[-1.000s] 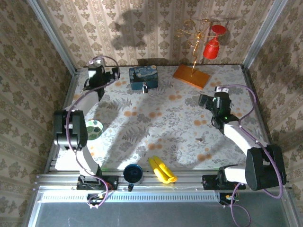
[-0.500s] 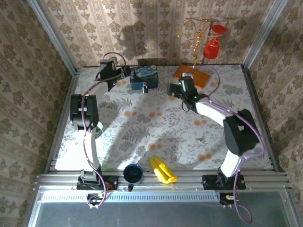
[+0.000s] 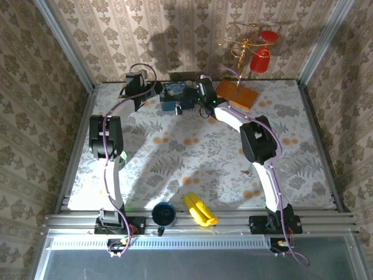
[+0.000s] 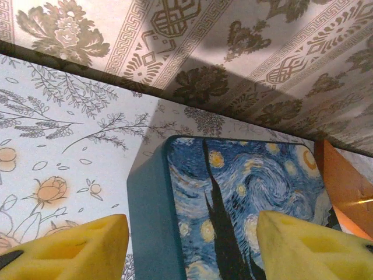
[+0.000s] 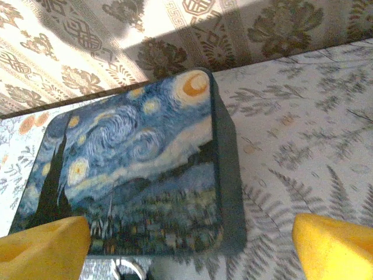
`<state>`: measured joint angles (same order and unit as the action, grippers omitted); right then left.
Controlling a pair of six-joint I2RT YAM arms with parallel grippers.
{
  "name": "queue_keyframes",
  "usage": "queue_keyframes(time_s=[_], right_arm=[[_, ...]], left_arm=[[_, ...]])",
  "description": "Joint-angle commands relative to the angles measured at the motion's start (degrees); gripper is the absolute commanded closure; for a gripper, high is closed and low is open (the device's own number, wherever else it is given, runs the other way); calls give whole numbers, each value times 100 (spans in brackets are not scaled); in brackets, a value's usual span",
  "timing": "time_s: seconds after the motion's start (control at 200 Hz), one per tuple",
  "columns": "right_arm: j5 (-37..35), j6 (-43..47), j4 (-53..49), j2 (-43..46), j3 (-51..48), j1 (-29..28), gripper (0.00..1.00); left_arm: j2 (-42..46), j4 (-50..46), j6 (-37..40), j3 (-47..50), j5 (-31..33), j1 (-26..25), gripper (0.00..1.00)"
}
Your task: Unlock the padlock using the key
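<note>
At the 12 o'clock edge of the floral tabletop, hard against the papered back wall, both of your arms reach to the blue painting-printed box. Your left fingers sit at the box's 9 o'clock and your right fingers at its 3 o'clock.

In the left wrist view, the yellow foam pads stand spread wide and hold nothing. The box's corner and starry lid lie between them. In the right wrist view, the pads are likewise parted and empty, with the lid facing the lens. You cannot tell from these views whether any pad touches the box.

The padlock shows from above as a tiny dark-and-silver speck at the box's 6 o'clock face, between the two sets of fingers. A silver loop at the lower edge of the right wrist view, just below the box, may be its shackle, but it is too cropped to be sure.

Past your right fingers, at the box's 3 o'clock, an orange wooden base carries a gold wire stand hung with one red glass. At the tabletop's 6 o'clock edge, a dark blue mug stands just beside yellow bananas.
</note>
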<state>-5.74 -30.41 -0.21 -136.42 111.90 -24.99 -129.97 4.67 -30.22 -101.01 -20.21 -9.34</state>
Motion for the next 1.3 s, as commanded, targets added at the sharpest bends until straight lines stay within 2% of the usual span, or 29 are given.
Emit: queue_keyframes(time_s=[0.0,0.11,0.3,0.585,0.82,1.04,1.296], right_arm=[[20,-53,-696,-593,975,55,13],[2,-74,-1170,-1160,1888,112,18],[129,-170,-1614,-1781,2912,226,19],[1048,-351,-1662,-2103,3346,345,32],[1489,-378,-1857,-2124,3343,337,42],[1690,-291,-2154,-2003,3249,256,53],[1414,-185,-1740,-998,1617,15,54]], left_arm=[[-236,-226,64,-250,-210,-6,41],[-305,-326,118,-313,-173,-32,41],[-417,-539,245,-425,-84,-46,38],[-529,-716,405,-461,-84,-206,43],[-427,-773,471,-313,-36,-431,55],[-166,-687,543,12,-66,-620,61],[421,-325,554,856,-9,-929,66]])
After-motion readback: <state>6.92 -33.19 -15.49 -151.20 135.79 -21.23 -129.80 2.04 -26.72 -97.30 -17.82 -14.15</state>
